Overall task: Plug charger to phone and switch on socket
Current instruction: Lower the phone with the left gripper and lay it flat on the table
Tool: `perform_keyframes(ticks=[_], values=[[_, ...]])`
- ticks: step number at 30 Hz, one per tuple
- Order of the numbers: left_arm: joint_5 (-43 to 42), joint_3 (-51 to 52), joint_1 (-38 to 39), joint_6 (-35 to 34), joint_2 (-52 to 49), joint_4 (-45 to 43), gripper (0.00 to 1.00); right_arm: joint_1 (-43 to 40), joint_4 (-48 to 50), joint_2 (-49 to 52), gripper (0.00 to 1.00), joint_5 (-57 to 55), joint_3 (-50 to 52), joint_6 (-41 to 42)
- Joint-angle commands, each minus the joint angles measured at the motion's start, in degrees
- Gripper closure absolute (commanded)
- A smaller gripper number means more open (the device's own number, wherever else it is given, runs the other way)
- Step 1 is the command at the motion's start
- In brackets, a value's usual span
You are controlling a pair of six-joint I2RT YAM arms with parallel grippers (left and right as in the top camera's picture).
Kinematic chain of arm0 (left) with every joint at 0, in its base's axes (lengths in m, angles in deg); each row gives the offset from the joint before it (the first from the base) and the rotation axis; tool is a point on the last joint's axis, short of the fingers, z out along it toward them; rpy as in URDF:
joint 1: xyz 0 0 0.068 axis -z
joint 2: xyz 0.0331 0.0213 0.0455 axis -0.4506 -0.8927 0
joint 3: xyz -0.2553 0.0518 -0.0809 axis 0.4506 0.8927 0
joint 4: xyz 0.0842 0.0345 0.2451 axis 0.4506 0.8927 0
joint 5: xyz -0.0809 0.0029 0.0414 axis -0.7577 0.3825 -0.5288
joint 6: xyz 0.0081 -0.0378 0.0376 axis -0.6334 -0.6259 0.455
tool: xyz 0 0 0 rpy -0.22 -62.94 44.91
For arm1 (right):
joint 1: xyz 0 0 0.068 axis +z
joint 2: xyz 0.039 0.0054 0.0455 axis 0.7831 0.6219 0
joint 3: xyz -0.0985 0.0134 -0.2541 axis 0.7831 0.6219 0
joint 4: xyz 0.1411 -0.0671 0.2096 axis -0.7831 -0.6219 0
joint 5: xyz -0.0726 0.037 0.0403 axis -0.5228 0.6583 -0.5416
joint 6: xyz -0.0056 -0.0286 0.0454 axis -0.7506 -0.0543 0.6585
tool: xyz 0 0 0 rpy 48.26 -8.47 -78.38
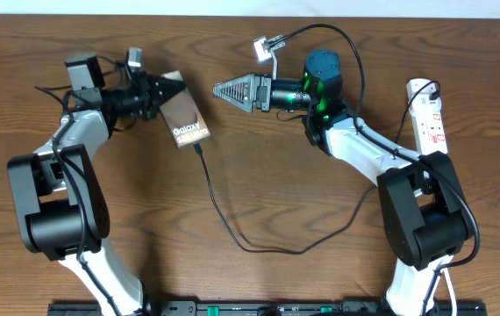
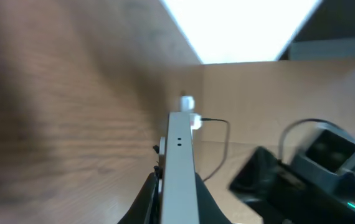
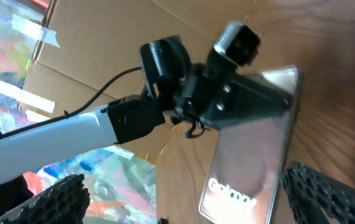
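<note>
Flat brown-screened smartphone [image 1: 189,123], white "Galaxy" lettering, silvery edge: clamped at its upper end by the left fingers [image 1: 169,89], left of centre over the wooden surface [image 1: 294,175]. Judged light, rigid, slick, with fragile glass; best gripped by the edges. Thin, limp black charger cable [image 1: 219,215] meets its lower end; seating unclear. Right fingers [image 1: 237,90] spread wide, empty.

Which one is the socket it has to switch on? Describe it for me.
On the wooden table, look far right, beside the right arm. The socket is the narrow white strip with red markings, unlike the thin black cable.
</note>
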Motion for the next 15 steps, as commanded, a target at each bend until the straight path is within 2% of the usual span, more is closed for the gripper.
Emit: perform_keyframes(ticks=[1, 8, 15], values=[[4.6, -0.6, -0.2, 9.2, 1.1, 5.1, 0.93, -0.2, 0.0, -0.2, 0.01, 0.2, -0.8, -0.4], [12.8, -0.6, -0.2, 18.9, 1.1, 18.1, 0.93, -0.1, 0.0, -0.2, 0.01, 0.2, -0.8, -0.4], [21.8, -0.6, -0.2, 22.8, 1.1, 26.1, 0.93, -0.1, 0.0, -0.2, 0.01, 0.2, -0.8, -0.4]])
